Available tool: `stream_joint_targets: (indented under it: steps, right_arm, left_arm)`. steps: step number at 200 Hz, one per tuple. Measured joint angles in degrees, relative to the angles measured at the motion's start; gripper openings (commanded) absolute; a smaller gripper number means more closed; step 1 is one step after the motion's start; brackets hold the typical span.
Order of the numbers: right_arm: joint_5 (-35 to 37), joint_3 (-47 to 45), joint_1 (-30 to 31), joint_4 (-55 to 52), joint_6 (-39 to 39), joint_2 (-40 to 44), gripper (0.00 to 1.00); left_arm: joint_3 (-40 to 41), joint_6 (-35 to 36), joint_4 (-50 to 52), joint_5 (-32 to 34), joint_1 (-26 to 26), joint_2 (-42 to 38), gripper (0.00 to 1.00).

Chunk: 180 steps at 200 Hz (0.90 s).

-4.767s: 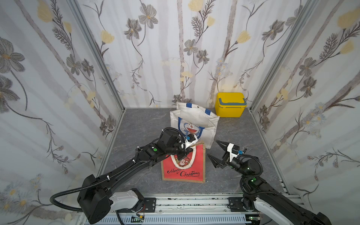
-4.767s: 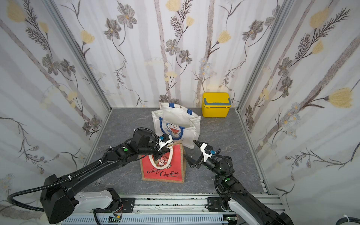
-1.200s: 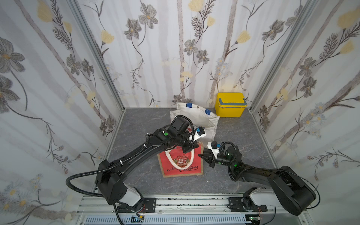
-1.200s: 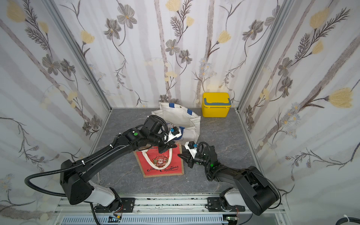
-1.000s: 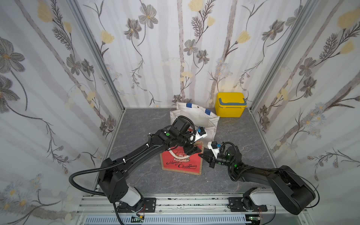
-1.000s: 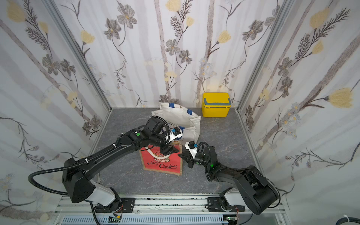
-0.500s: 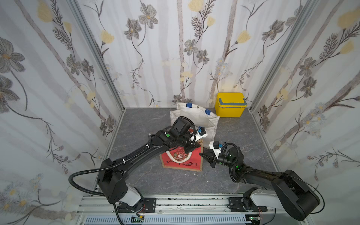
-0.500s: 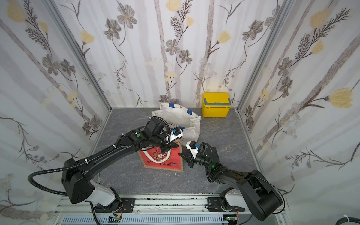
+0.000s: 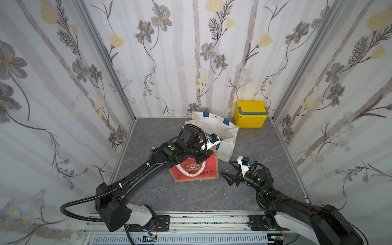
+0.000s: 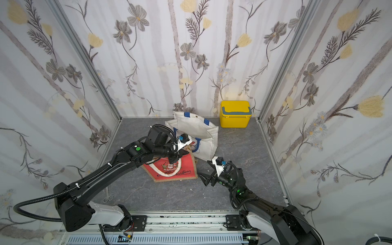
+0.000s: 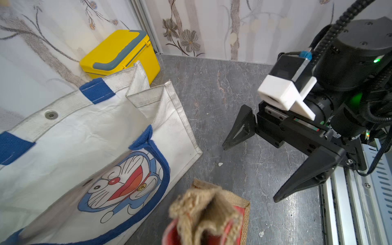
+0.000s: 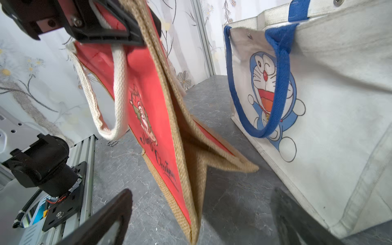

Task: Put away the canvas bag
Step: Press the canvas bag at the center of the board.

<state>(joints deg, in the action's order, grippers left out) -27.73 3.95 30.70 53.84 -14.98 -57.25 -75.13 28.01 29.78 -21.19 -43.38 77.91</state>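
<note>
Two high looks down, two close looks off the wrists.
Up over the front rail (image 9: 191, 220), in both top views: tilted down and inward at the whole walled floor (image 9: 148, 131), far enough back for both arms from base to tip, with framing nearly the same, nudged sideways. Off the left wrist: close in, facing across the white bag (image 11: 63, 131) toward the yellow box (image 11: 118, 53) in the back corner and the right gripper (image 11: 249, 174), with the red bag (image 11: 201, 212) blurred right under the lens. Off the right wrist: low by the floor, facing back at both bags and the left gripper (image 12: 146, 31). In all four, both bags.
</note>
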Motion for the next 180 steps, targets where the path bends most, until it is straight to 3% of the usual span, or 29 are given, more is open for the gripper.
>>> stream_joint_targets:
  steps: [56,97,116,141,168,180]
  right_arm:
    - [-0.33,-3.23,3.02,3.89,-0.98,-4.72,0.77]
    - [-1.68,-0.37,6.08,10.84,-1.05,-14.01,0.58]
    - [-2.45,1.62,7.61,13.81,-1.31,-17.11,0.43]
    - [-3.02,3.13,8.85,16.50,-1.46,-19.65,0.16]
    - [-3.28,3.06,9.42,17.35,-1.66,-20.37,0.00]
    - [-3.21,2.89,9.55,17.25,-1.86,-20.24,0.00]
  left_arm:
    - [0.52,-1.33,-0.94,-4.02,0.33,-3.23,0.00]
    - [3.19,-2.56,-3.28,-6.08,0.35,-4.57,0.00]
    - [3.93,-3.10,-3.58,-7.02,0.35,-4.57,0.00]
    - [4.68,-3.58,-4.39,-7.72,0.35,-4.42,0.00]
    - [5.86,-3.63,-6.01,-7.52,0.46,-4.37,0.00]
    - [6.05,-3.63,-6.27,-7.48,0.48,-4.26,0.00]
